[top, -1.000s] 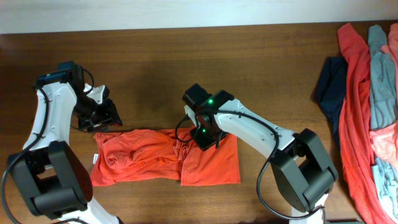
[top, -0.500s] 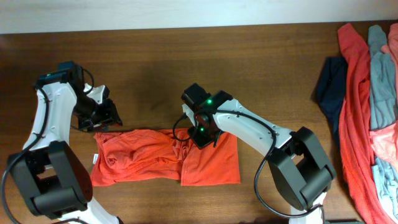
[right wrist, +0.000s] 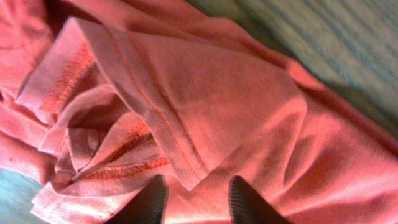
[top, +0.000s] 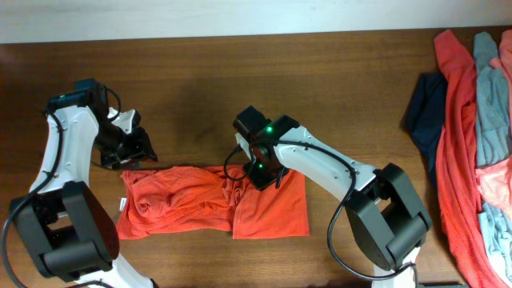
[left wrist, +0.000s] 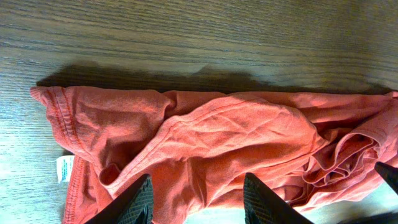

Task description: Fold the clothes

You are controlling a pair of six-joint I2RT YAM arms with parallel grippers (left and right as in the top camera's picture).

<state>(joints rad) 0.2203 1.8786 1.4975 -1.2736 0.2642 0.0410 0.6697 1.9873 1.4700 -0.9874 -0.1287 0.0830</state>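
The clothes piece in work is an orange-red T-shirt [top: 212, 202], lying crumpled and partly folded across the table's front middle. My left gripper [top: 128, 158] hovers at its back left corner. In the left wrist view that gripper [left wrist: 199, 205] stands open over the wrinkled shirt [left wrist: 211, 130], its fingers [left wrist: 134, 202] apart with only cloth below them. My right gripper [top: 261, 172] sits low over the bunched middle. In the right wrist view it [right wrist: 198, 200] is open, and the corner of a hemmed fold [right wrist: 193, 112] points down between its fingertips.
A heap of other garments lies at the far right: red [top: 456, 120], grey-blue [top: 488, 80], navy [top: 424, 104] and pink [top: 502, 172]. The brown wooden table [top: 336, 80] ends at a white wall along the back. A white label [left wrist: 64, 168] shows at the shirt's left edge.
The right gripper has stayed nearly in place over the shirt's bunched middle. The left arm and the shirt lie as before.
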